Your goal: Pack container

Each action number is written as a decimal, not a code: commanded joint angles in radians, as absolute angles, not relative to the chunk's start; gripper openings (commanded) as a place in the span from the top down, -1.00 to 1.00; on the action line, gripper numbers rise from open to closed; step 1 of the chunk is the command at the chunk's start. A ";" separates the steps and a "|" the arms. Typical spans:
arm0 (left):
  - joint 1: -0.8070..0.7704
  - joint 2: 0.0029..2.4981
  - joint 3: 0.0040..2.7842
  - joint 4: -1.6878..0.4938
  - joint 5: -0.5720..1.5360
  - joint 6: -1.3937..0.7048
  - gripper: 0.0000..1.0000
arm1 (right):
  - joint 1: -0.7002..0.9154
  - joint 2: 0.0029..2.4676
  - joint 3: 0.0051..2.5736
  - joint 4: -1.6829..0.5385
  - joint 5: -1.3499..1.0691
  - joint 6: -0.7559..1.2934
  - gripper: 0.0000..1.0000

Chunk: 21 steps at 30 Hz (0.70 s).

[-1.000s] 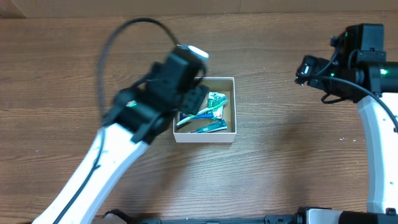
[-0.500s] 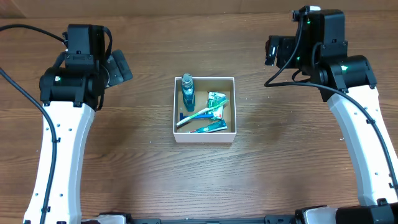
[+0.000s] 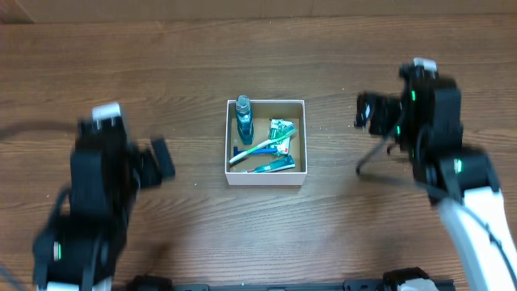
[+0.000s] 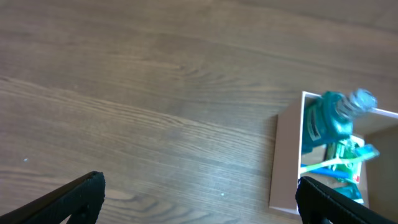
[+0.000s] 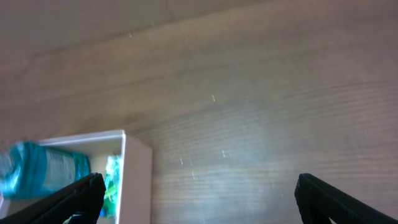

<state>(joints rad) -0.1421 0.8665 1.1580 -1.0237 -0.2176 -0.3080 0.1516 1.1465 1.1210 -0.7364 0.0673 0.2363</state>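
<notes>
The container (image 3: 299,174), a small square white-walled box with a brown floor, sits mid-table. It holds a teal bottle (image 3: 244,121), a toothbrush (image 3: 257,149) and green and blue sachets (image 3: 281,129). The box also shows in the left wrist view (image 4: 286,162) and the right wrist view (image 5: 137,174). My left gripper (image 3: 160,160) is open and empty, left of the box. My right gripper (image 3: 365,111) is open and empty, right of the box. Both sets of jaws stand wide apart in the wrist views, left (image 4: 199,202) and right (image 5: 199,199).
The wooden table (image 3: 258,234) stretches all round the box. Black cables trail from both arms.
The left arm left the box, where the teal bottle now stands, and swung out to the left and toward the front. The right arm has moved slightly to the left.
</notes>
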 commanded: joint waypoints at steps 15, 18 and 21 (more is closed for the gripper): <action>-0.150 0.419 0.781 -1.024 -0.183 -0.318 -1.00 | 0.151 0.643 0.789 -0.851 0.157 0.323 -1.00; -0.150 0.419 0.781 -1.024 -0.183 -0.318 -1.00 | 0.151 0.643 0.789 -0.852 0.157 0.323 -1.00; -0.150 0.419 0.781 -1.025 -0.183 -0.318 -1.00 | 0.151 0.643 0.789 -0.851 0.157 0.323 -1.00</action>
<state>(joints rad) -0.1444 0.4255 0.7914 -1.0252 -0.1940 -0.3077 0.1513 0.6460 0.7952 -0.8562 0.1429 0.3149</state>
